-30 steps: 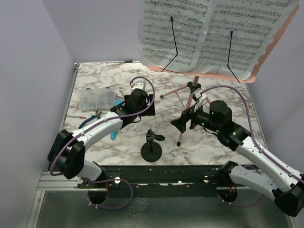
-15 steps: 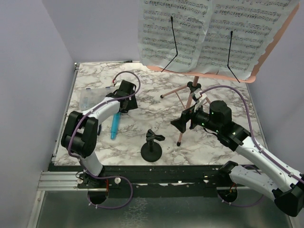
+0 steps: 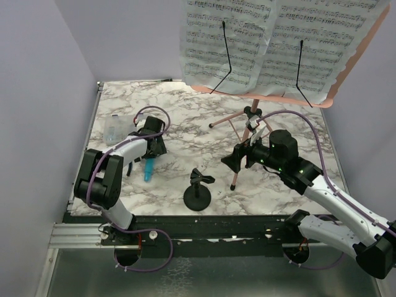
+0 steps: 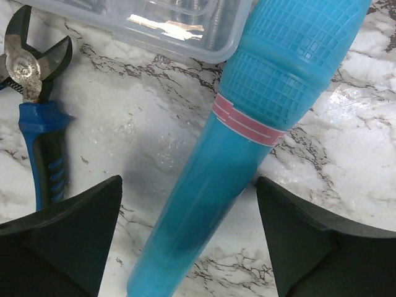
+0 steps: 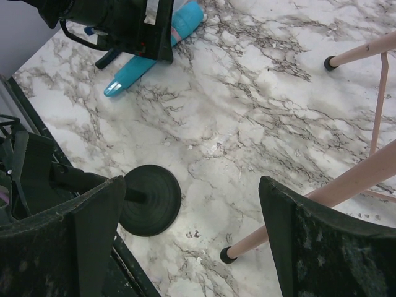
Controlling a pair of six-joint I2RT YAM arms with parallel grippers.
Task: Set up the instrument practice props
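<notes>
The pink music stand (image 3: 247,133) stands at the back right on tripod legs, with white sheet-music pages (image 3: 266,43) on its panel. The blue toy microphone (image 3: 150,168) lies on the marble table; in the left wrist view it (image 4: 247,124) runs between my fingers. My left gripper (image 3: 151,151) is open, jaws either side of the microphone's handle, not touching it. The black round-based mic stand (image 3: 197,192) stands near the front edge and shows in the right wrist view (image 5: 148,199). My right gripper (image 3: 236,159) is open and empty beside the music stand's front leg (image 5: 322,204).
A clear plastic compartment box (image 3: 117,127) lies at the left, partly under my left arm; its edge shows in the left wrist view (image 4: 154,25). Blue-handled pliers (image 4: 37,124) lie beside the microphone. Walls close in left and right.
My left arm has swung left and back toward its base, bringing the gripper down over the blue microphone. The right arm has barely moved.
</notes>
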